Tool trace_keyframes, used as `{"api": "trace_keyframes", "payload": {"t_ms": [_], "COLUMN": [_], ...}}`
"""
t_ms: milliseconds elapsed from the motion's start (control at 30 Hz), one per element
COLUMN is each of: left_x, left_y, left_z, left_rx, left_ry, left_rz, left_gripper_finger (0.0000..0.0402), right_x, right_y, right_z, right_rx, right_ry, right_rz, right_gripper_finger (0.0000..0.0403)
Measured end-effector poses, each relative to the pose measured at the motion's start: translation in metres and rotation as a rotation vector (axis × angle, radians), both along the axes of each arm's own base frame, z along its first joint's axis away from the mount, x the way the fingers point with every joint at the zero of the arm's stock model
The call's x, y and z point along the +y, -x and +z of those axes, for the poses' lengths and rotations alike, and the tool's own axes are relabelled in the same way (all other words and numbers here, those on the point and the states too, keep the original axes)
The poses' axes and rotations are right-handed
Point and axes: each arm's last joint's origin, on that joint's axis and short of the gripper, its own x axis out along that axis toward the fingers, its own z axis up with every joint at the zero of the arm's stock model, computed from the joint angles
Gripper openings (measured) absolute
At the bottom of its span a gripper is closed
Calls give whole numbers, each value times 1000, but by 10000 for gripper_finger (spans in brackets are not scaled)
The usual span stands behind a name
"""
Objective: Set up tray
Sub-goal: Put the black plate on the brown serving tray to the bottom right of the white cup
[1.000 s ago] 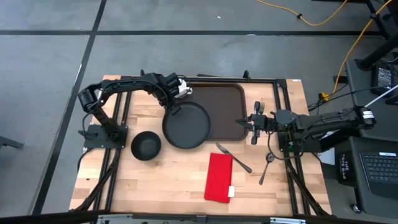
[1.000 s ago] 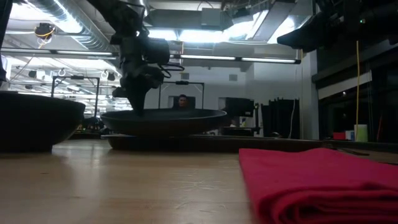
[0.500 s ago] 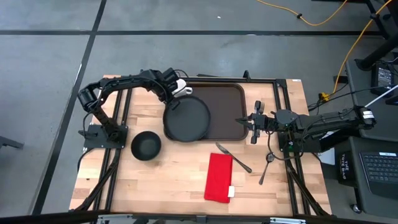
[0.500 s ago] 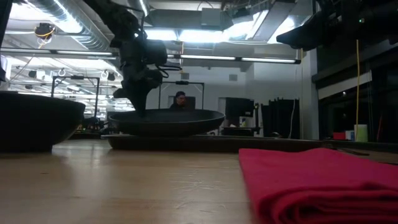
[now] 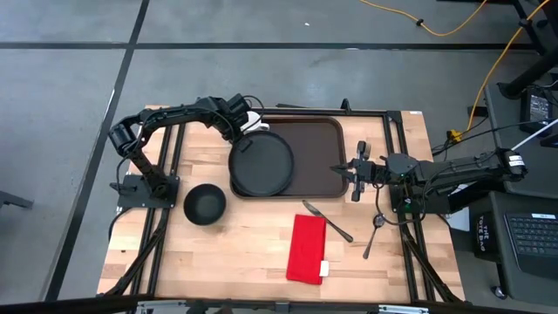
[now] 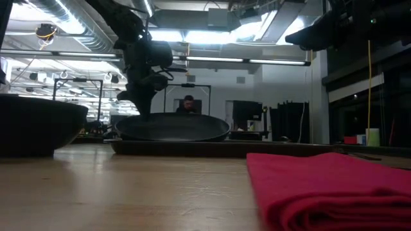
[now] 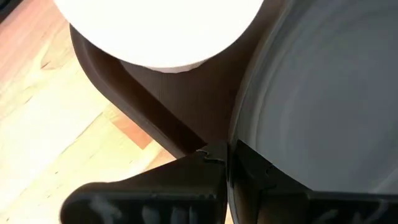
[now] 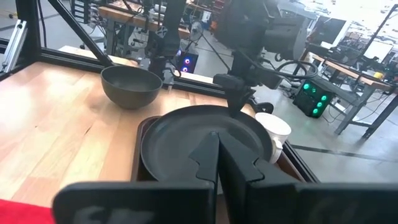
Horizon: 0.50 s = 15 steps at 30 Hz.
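Observation:
The dark brown tray [image 5: 314,155] lies at the table's far middle. A round black plate [image 5: 261,164] is tilted over the tray's left part, and its left side reaches past the tray's left rim [image 7: 134,102]. My left gripper [image 5: 245,139] is shut on the plate's far left rim and points steeply down. A white cup [image 5: 254,122] stands at the tray's far left corner, just beyond that gripper. My right gripper [image 5: 343,170] hovers shut and level at the tray's right edge, pointing toward the plate [image 8: 205,140]. My left gripper pinches the plate's rim [image 7: 231,146] at its far left side between its two fingers, one inside the rim and one outside it. The fingers come from above, slanting down. The plate [image 6: 172,127] is tilted, its near side low on the tray; whether it rests there, I cannot tell.
A black bowl [image 5: 204,204] stands on the wood to the near left of the plate. A folded red napkin [image 5: 307,249] lies near the front edge, with a knife [image 5: 327,221] and a spoon [image 5: 375,234] to its right. The cup [image 7: 155,31] is close to my left fingers.
My left gripper has carried the plate toward the table's far edge, farther over the tray, and has lowered it. The plate, tilted and clear of the tray a second ago, is still tilted, its near side now low on it. The gripper stayed shut on the rim.

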Motion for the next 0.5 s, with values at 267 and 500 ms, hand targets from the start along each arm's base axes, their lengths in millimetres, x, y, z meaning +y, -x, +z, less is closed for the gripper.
{"api": "trace_keyframes", "payload": {"t_ms": [267,500], "left_x": [0,0], "left_y": [-1,-1], "left_z": [0,0], "left_rx": [-6,-8], "left_ry": [-6,-7], "left_rz": [-3,-2], "left_gripper_finger": [4,4], "right_x": [0,0], "right_y": [0,0], "right_z": [1,1], "right_rx": [-6,-4], "right_ry": [12,21], "right_rz": [1,2], "right_gripper_finger": [13,13]}}
